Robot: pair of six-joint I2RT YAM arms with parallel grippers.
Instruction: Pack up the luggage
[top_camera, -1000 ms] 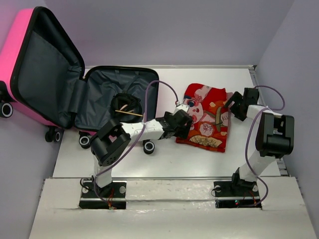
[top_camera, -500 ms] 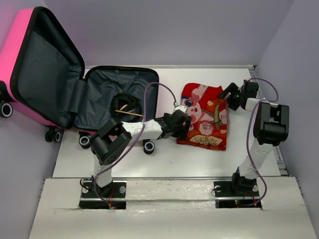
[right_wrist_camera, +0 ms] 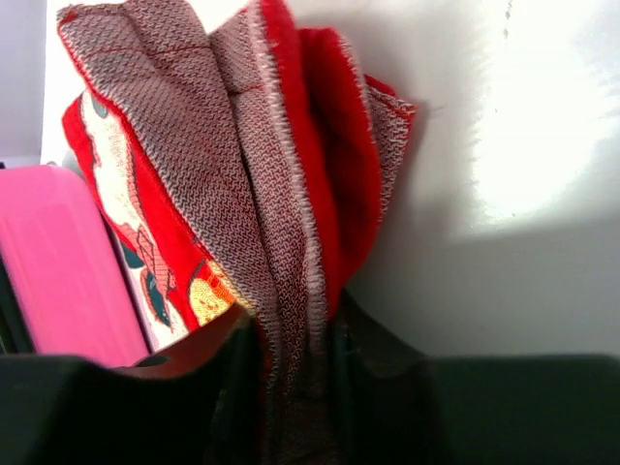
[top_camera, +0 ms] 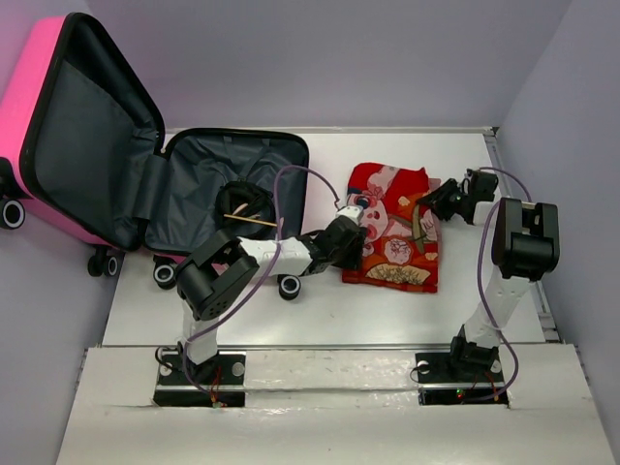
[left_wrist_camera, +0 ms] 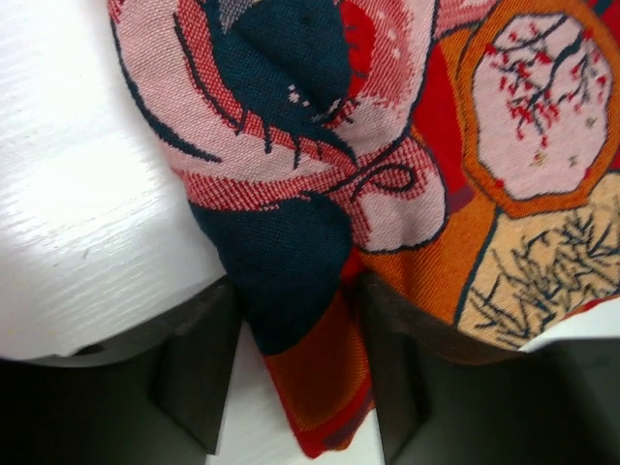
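Luggage (top_camera: 39, 97) lies open at the worktop's (top_camera: 339, 310) left. Base flat with lining up, lid propped upright on the left. Wheels (top_camera: 289, 286) face the arms, long axis near to far. Left gripper (top_camera: 356, 225) pinches the red patterned cloth's (top_camera: 397, 247) left edge. Right gripper (top_camera: 426, 205) is clamped on its bunched right edge.

A lab test booth: bare lilac walls (top_camera: 339, 58) closely boxing a white table (top_camera: 320, 310).

Little pink luggage (top_camera: 145, 174), wide open, grey inside, lid standing up, at the table's (top_camera: 320, 310) far left corner
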